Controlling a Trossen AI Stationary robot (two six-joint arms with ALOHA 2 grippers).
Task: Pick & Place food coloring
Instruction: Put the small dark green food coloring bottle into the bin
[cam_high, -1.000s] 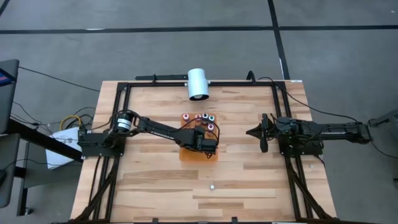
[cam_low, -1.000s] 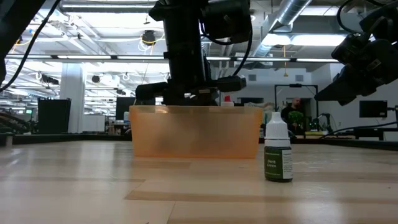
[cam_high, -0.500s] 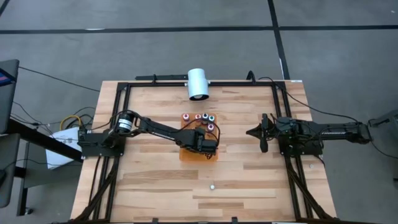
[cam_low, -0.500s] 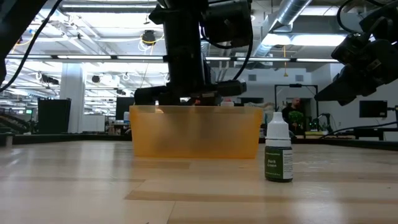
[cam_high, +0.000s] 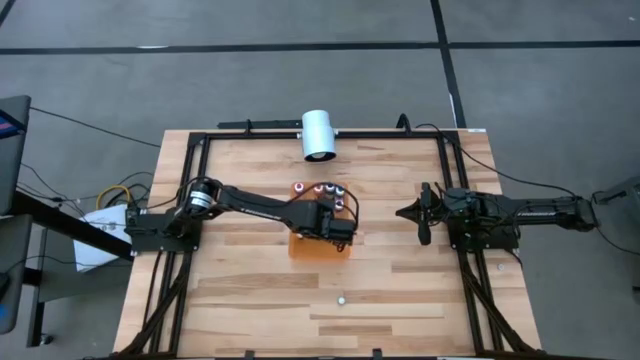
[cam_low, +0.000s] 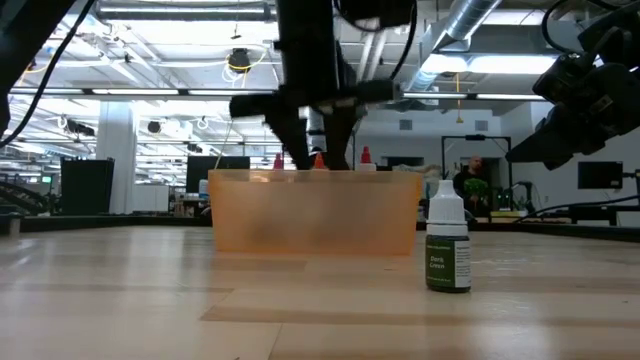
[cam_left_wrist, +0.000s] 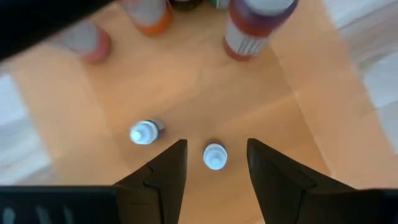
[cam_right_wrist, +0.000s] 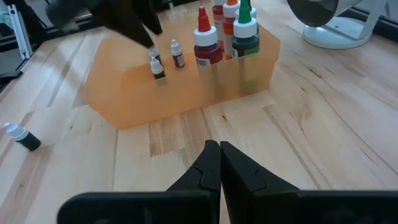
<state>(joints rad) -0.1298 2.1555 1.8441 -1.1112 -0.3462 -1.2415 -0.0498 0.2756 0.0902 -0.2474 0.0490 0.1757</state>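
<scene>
Over the middle of the pale wooden worktop, my left gripper (cam_high: 338, 226) hangs above the translucent orange plastic tray (cam_high: 320, 248), jaws apart and empty, straddling a tiny white-capped food coloring bottle (cam_left_wrist: 214, 156) that stands upright on the tray floor beside a twin (cam_left_wrist: 145, 132). I judge I've parted them to leave it there. Taller red and green dropper bottles (cam_right_wrist: 204, 41) crowd the tray's far end. One dark green bottle (cam_low: 446, 250) waits alone toward the near edge. Near the right edge, my right gripper (cam_high: 422, 212) rests with jaws together, holding nothing.
</scene>
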